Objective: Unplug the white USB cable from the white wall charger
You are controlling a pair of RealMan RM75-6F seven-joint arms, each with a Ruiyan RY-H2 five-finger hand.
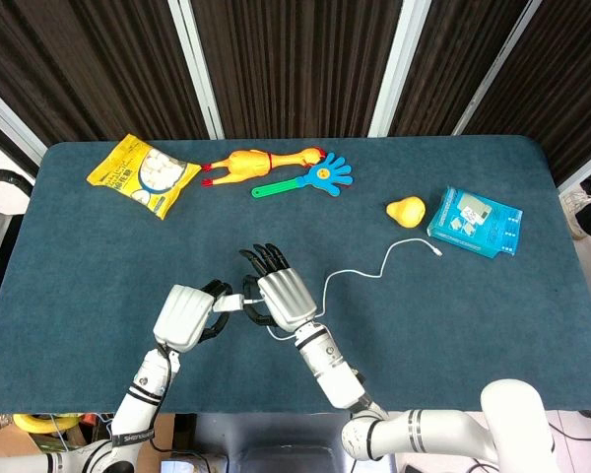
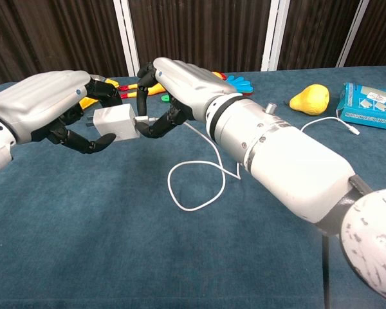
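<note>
My left hand (image 2: 48, 106) grips the white wall charger (image 2: 114, 122) above the table, prongs pointing left. The white USB cable (image 2: 199, 174) is plugged into the charger's right face. My right hand (image 2: 180, 80) pinches the cable's plug (image 2: 145, 120) right at the charger between thumb and a finger. From there the cable loops down on the cloth and runs to its free end (image 2: 355, 131). In the head view the left hand (image 1: 185, 315) and right hand (image 1: 286, 298) meet at the charger (image 1: 227, 303), near the table's front edge.
At the back lie a yellow snack bag (image 1: 143, 174), a rubber chicken (image 1: 261, 161) and a blue hand clapper (image 1: 320, 174). A yellow pear-shaped toy (image 1: 406, 210) and a blue box (image 1: 475, 221) sit at the right, near the cable's end (image 1: 436, 252).
</note>
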